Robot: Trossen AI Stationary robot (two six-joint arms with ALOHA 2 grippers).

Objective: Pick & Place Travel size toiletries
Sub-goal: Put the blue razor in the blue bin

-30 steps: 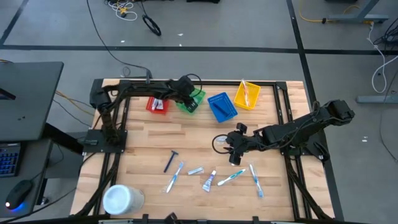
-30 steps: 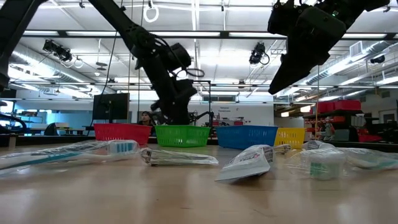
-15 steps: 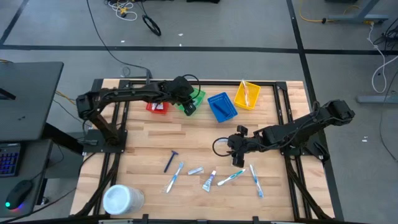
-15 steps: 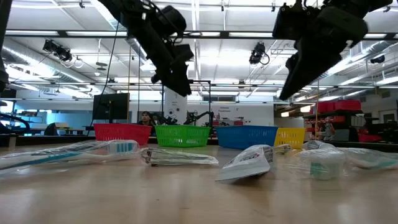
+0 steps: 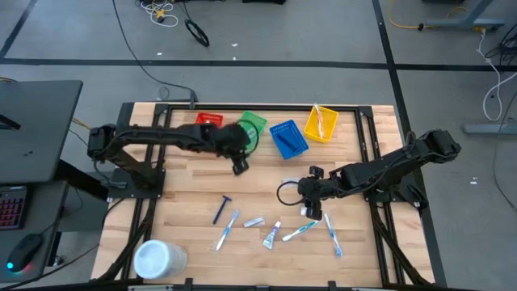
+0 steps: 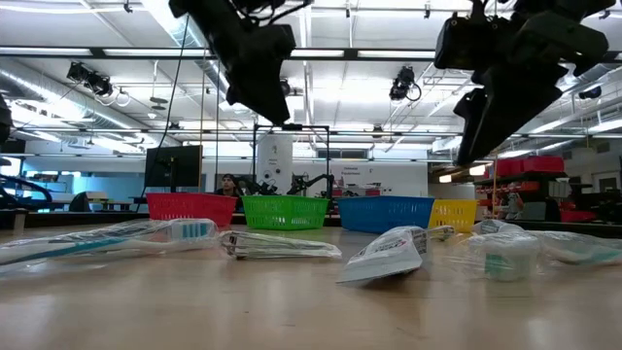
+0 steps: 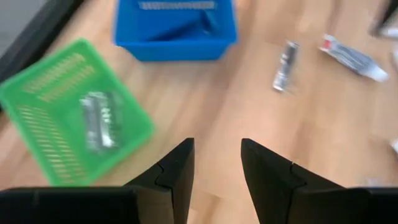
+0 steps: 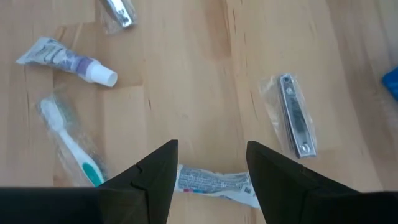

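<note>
Several small toiletries lie flat on the wooden table's near half: a dark blue razor [image 5: 220,208], toothbrushes [image 5: 226,229] [image 5: 300,230] [image 5: 332,233], a small tube [image 5: 271,235] and a wrapped piece [image 5: 254,221]. My right gripper [image 5: 311,208] [image 8: 211,165] hovers open above a white tube [image 8: 214,182], which shows between its fingers. A wrapped metal clipper [image 8: 295,121], another tube [image 8: 68,60] and a toothbrush [image 8: 68,146] lie ahead. My left gripper [image 5: 238,166] [image 7: 216,168] hangs open over bare wood, near the green basket [image 7: 74,118], which holds a wrapped item [image 7: 99,121].
Four baskets stand along the far edge: red [image 5: 208,120], green [image 5: 252,125], blue [image 5: 288,137] and yellow [image 5: 321,123]. A big white round tub [image 5: 157,259] sits at the near left corner. Bare wood lies between the baskets and the toiletries.
My left gripper has risen out of the green basket area and drawn back toward the table's near edge, over the bare middle. My right gripper has drifted a little toward the near edge, over the toiletries.
</note>
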